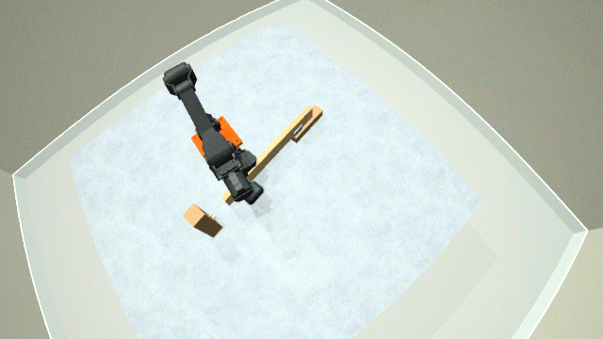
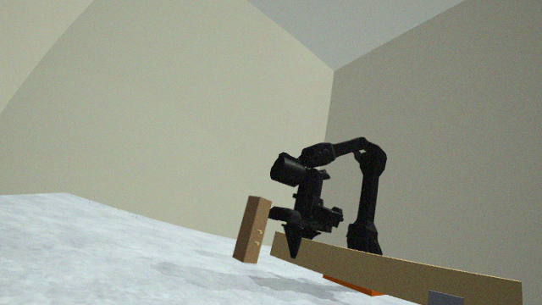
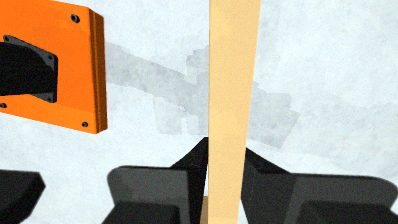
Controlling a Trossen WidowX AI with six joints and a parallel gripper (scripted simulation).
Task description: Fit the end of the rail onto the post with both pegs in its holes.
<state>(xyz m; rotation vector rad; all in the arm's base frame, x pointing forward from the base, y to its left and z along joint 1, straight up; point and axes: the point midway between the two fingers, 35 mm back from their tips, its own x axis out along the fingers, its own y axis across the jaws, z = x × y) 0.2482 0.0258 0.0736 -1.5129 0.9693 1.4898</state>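
The long wooden rail (image 1: pixel 278 143) (image 2: pixel 381 271) (image 3: pixel 232 75) runs from the footboard block (image 1: pixel 315 115) at the far end toward the short wooden post (image 1: pixel 202 219) (image 2: pixel 252 229). My gripper (image 1: pixel 242 188) (image 2: pixel 293 247) (image 3: pixel 217 141) is shut on the rail near its near end and holds that end up off the table. The rail end stands a short gap away from the post. Two pegs (image 1: pixel 213 217) (image 2: pixel 257 237) stick out of the post toward the rail. A grey bracket (image 1: pixel 299 130) (image 2: pixel 442 297) shows at the rail's far end.
The arm's orange base plate (image 1: pixel 228 134) (image 3: pixel 65 70) (image 2: pixel 353 288) lies beside the rail's middle. The white mat (image 1: pixel 330 212) is ringed by a low pale wall (image 1: pixel 542 188).
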